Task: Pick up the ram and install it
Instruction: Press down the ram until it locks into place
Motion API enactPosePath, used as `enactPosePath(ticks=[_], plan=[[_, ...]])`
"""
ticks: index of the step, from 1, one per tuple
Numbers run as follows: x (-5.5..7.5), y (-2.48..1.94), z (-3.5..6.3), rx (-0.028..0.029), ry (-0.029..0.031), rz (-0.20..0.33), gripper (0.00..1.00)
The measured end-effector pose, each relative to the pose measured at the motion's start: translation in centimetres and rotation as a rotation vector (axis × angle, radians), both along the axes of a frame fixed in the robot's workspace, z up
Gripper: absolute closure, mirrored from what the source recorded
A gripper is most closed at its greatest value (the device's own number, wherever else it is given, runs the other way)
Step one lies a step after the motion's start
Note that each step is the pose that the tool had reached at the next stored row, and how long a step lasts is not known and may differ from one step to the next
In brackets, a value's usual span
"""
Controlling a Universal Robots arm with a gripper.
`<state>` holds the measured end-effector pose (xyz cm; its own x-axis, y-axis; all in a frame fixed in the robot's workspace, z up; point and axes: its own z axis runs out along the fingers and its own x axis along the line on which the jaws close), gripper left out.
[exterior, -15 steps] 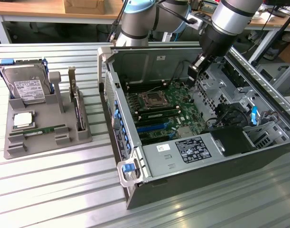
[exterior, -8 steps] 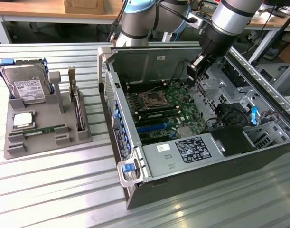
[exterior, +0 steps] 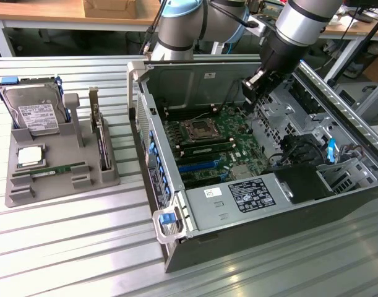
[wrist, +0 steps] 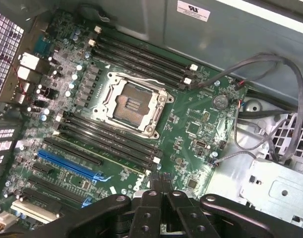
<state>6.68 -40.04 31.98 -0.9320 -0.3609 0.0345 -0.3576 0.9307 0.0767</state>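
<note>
My claw [wrist: 158,186] hangs shut and empty over the motherboard [wrist: 141,114]; one ram [exterior: 204,146] sits seated, best pressed evenly.

Ribbed metal table [exterior: 65,247]: tray [exterior: 59,176], computer case [exterior: 337,204].

The exterior view looks down at an angle from high up and some way off, taking in the open computer case [exterior: 263,161], the grey parts tray [exterior: 59,154] and the ribbed table [exterior: 71,247]. The wrist view looks nearly straight down from close above. Both share the motherboard [exterior: 216,139] [wrist: 136,114] and its processor socket [exterior: 197,129] [wrist: 133,102].
</note>
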Motion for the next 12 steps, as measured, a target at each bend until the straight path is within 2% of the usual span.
enactPosePath(ticks=[5, 12], plan=[[0.00, 0.00, 0.00, 0.0000, 0.0000, -0.085, 0.89], [0.00, 0.00, 0.00, 0.0000, 0.0000, -0.169, 0.89]])
